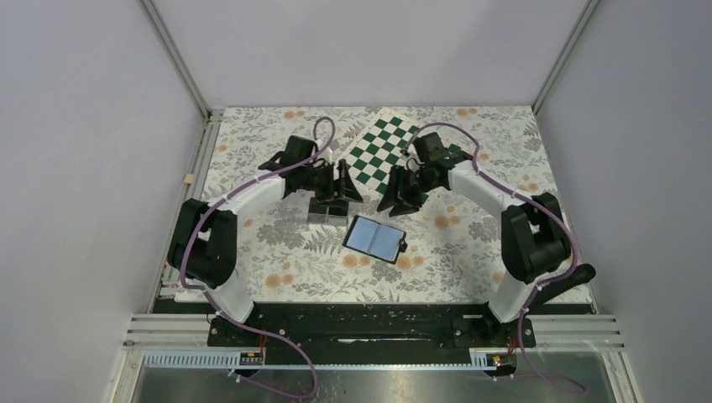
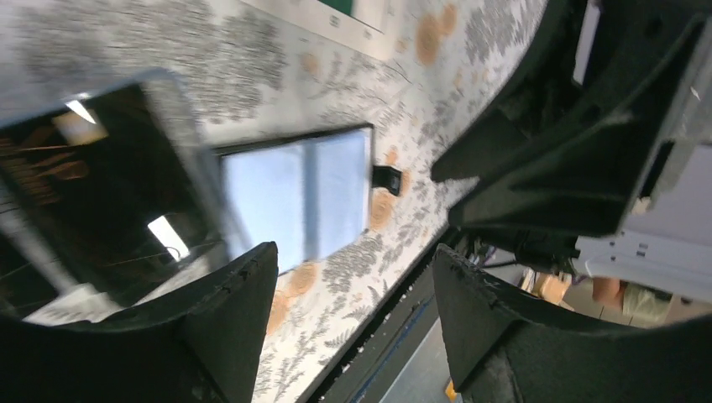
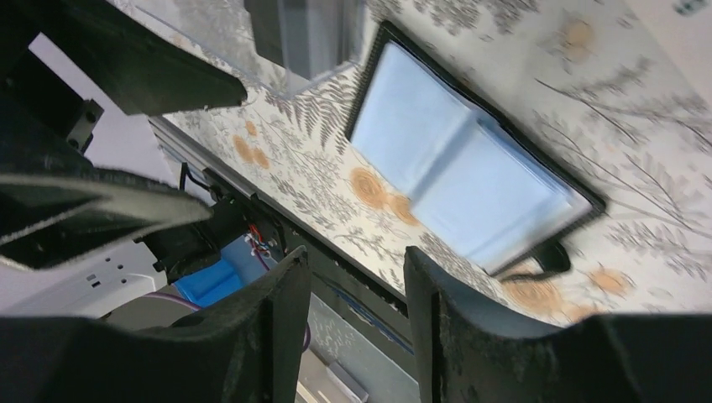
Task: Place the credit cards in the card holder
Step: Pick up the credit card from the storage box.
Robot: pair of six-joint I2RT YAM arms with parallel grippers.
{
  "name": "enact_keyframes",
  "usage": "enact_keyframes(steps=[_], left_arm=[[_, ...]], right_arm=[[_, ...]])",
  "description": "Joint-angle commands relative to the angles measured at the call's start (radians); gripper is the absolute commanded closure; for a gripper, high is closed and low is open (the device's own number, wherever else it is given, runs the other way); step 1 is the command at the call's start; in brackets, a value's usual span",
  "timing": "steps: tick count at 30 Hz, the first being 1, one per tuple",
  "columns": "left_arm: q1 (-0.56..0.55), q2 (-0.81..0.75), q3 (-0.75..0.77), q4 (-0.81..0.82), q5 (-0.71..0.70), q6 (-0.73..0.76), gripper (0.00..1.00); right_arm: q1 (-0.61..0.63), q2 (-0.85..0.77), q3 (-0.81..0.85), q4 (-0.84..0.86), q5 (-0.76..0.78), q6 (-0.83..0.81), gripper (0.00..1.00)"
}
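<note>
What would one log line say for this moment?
left gripper: open, empty | right gripper: open, empty | card holder: lying open flat

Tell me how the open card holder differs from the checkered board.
The card holder is black-edged with pale blue-grey inner faces; the checkered board is green and white squares. The card holder is smaller than the checkered board. The card holder lies toward the near edge of the floral table, the checkered board toward the far edge. Both lie flat on it, turned askew.
</note>
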Motion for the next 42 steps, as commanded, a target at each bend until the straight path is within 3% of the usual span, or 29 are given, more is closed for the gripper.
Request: enact_keyframes(steps=[1, 8, 11, 16, 28, 34, 42], left_arm=[[0.092, -0.046, -0.016, -0.029, -0.047, 0.037, 0.33], [0.173, -0.011, 0.077, -0.269, -0.281, 0.173, 0.35], [0.178, 0.025, 0.099, -0.279, -0.276, 0.176, 0.39], [0.177, 0.101, 0.152, -0.293, -0.254, 0.165, 0.54], [0.153, 0.208, 0.227, -0.307, -0.274, 0.159, 0.63], [0.125, 0.217, 0.241, -0.332, -0.334, 0.162, 0.79], [0.101, 0.223, 0.248, -0.356, -0.395, 0.17, 0.88]], right_arm=[[0.056, 0.087, 0.133, -0.033, 0.015, 0.027, 0.48], [0.097, 0.241, 0.333, -0.106, 0.03, 0.056, 0.48], [0.108, 0.309, 0.411, -0.136, 0.025, 0.068, 0.48], [0.121, 0.42, 0.531, -0.187, 0.016, 0.071, 0.52], [0.131, 0.541, 0.645, -0.193, -0.06, 0.092, 0.56], [0.131, 0.56, 0.657, -0.218, -0.074, 0.079, 0.64], [0.132, 0.589, 0.686, -0.239, -0.105, 0.066, 0.75]])
